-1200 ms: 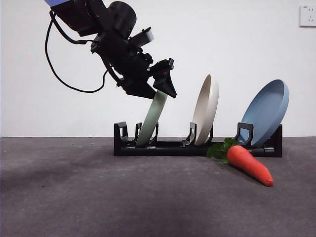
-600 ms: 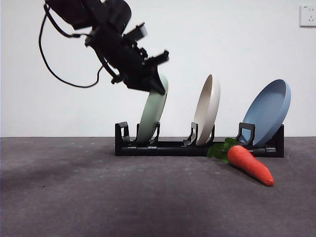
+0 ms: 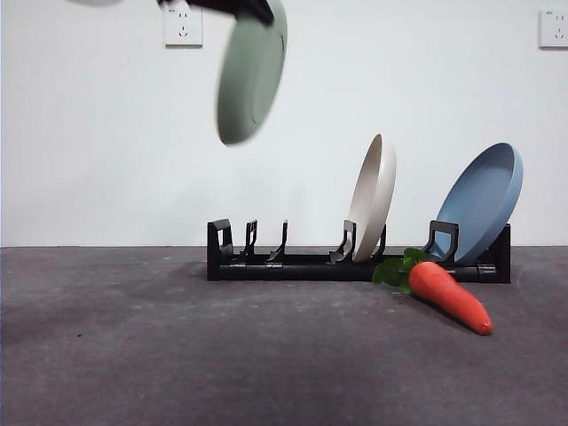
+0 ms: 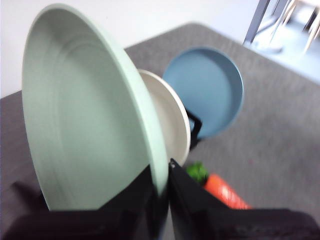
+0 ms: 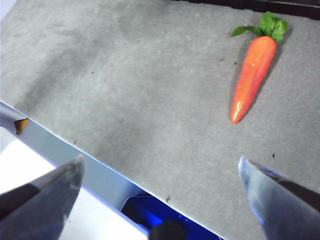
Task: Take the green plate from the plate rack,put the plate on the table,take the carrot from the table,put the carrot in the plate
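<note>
left gripper (image 4: 161,187) is clamped on the rim of the green plate (image 3: 251,73), one jaw on each face of the edge per the left wrist view. the plate hangs in the air high above the plate rack (image 3: 358,263), clear of its prongs, tilted nearly on edge with its concave face toward the rack's left side; only a black tip of the gripper (image 3: 253,9) shows at the top edge of the front view, touching the plate's upper rim. the rack's left slots hold nothing; the cream-white plate (image 3: 372,197) leans in the middle slot and the blue plate (image 3: 479,202) leans in the right end slot. in the left wrist view the green plate (image 4: 85,115) fills the frame, motion-blurred, with the cream-white plate (image 4: 170,122) and blue plate (image 4: 207,90) behind it and the carrot (image 4: 225,190) partly visible below them. the carrot (image 3: 446,293) lies on the table (image 3: 177,355) just in front of the rack's right end, leaves toward the rack, tip pointing away toward the front right. right gripper (image 5: 160,187) hovers with jaws spread wide, holding nothing, above the table's near edge; the carrot (image 5: 252,75) sits well apart from it.
</note>
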You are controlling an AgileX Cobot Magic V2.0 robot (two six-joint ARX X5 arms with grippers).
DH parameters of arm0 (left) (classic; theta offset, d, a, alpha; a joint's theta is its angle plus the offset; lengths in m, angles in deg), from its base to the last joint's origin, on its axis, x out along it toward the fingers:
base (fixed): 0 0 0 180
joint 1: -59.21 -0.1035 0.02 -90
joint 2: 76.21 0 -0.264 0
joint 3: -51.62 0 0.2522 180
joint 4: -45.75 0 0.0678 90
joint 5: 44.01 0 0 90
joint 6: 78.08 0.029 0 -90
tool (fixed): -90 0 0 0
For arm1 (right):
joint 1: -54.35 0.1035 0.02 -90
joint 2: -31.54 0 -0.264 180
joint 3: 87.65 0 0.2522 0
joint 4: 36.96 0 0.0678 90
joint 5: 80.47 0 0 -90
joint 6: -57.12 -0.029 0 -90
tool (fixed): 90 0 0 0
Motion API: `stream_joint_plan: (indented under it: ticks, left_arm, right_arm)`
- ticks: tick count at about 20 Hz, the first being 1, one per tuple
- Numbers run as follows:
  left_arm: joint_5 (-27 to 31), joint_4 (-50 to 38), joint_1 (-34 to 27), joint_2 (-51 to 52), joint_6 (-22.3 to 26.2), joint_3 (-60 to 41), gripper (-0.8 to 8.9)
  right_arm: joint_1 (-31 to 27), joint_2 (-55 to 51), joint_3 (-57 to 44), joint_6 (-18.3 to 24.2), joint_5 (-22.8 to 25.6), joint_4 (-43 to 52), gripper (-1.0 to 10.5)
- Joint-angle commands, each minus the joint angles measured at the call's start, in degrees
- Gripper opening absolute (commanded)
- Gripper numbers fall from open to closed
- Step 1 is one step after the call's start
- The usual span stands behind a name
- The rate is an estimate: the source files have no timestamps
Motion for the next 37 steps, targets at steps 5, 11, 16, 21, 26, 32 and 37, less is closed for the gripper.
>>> stream_joint_plan:
  ticks: [5,11,16,21,26,32,37]
  left_arm:
    - [24.02,20.68,15.28,7.72,13.68,-0.02,-0.06]
    - [35.04,15.19,27.47,7.34,14.23,-17.33,-0.06]
    - [38.8,2.05,30.88,1.79,20.02,-31.02,-0.06]
    - [40.41,-6.69,30.91,-8.98,21.38,-32.76,-0.06]
    - [39.85,-7.45,30.88,-14.69,20.79,-32.76,-0.07]
    - [36.94,-6.78,30.88,-14.84,16.17,-32.74,3.77]
    - [36.85,-5.38,30.91,-9.92,11.58,-31.98,3.77]
  right_arm:
    - [0.11,-0.04,0.13,-0.35,-0.17,0.52,6.0]
    - [0.11,-0.04,0.13,-0.33,-0.17,0.55,6.0]
    - [0.11,-0.04,0.13,-0.37,-0.22,0.52,6.0]
    - [0.11,-0.04,0.13,-0.39,-0.22,0.5,6.0]
    - [0.11,-0.04,0.13,-0.55,-0.2,0.52,6.0]
    - [0.11,1.07,0.13,-0.55,-0.17,0.59,6.0]
    - [0.11,5.11,0.13,-0.83,0.04,3.37,6.0]
